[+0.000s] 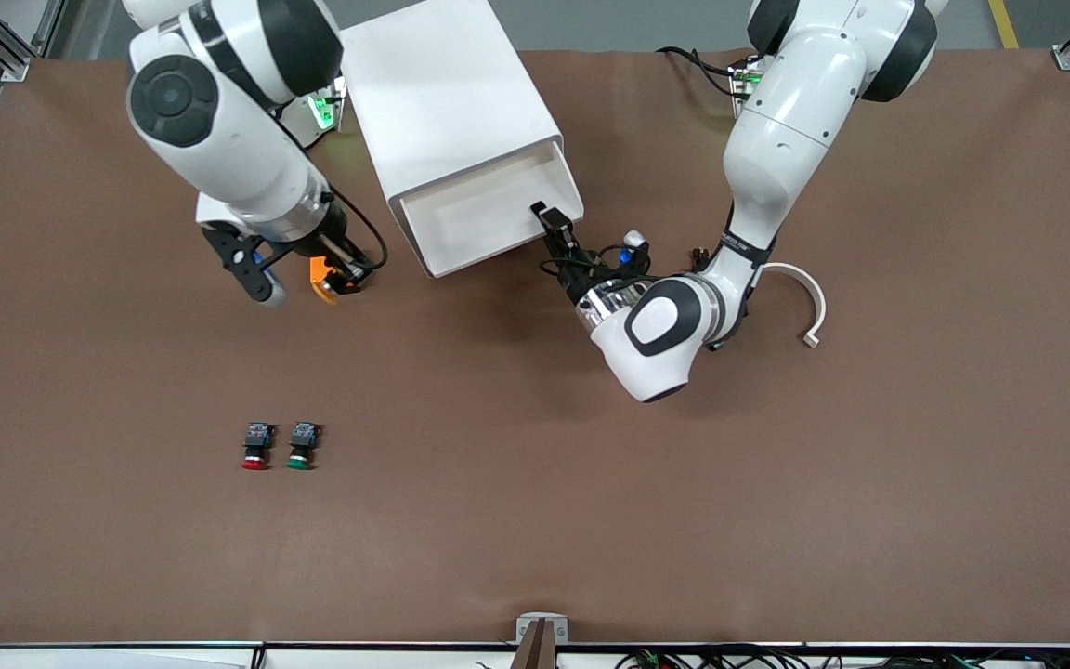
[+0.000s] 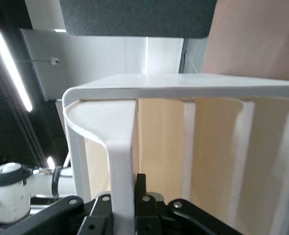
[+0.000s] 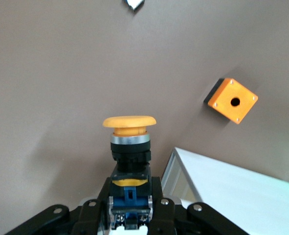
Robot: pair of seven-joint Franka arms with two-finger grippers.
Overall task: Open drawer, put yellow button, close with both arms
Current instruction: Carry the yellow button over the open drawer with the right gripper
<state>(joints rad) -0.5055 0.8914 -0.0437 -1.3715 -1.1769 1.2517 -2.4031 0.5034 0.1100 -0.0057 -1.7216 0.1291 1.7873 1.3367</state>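
White drawer (image 1: pixel 484 209) stood open, and the left gripper (image 1: pixel 549 221) pinched its front wall. The right gripper (image 3: pixel 129 208) held the yellow button (image 3: pixel 129 134) above the table (image 1: pixel 591 520), beside the cabinet (image 1: pixel 447 111).

We see 2 glossy white jointed arms, the left arm (image 1: pixel 781 139) and the right arm (image 1: pixel 228 130), with black joint bands, polished silver wrist rings, looping black cables, green indicator lights and black screw-studded left gripper (image 1: pixel 546 217) and right gripper (image 1: pixel 335 279).
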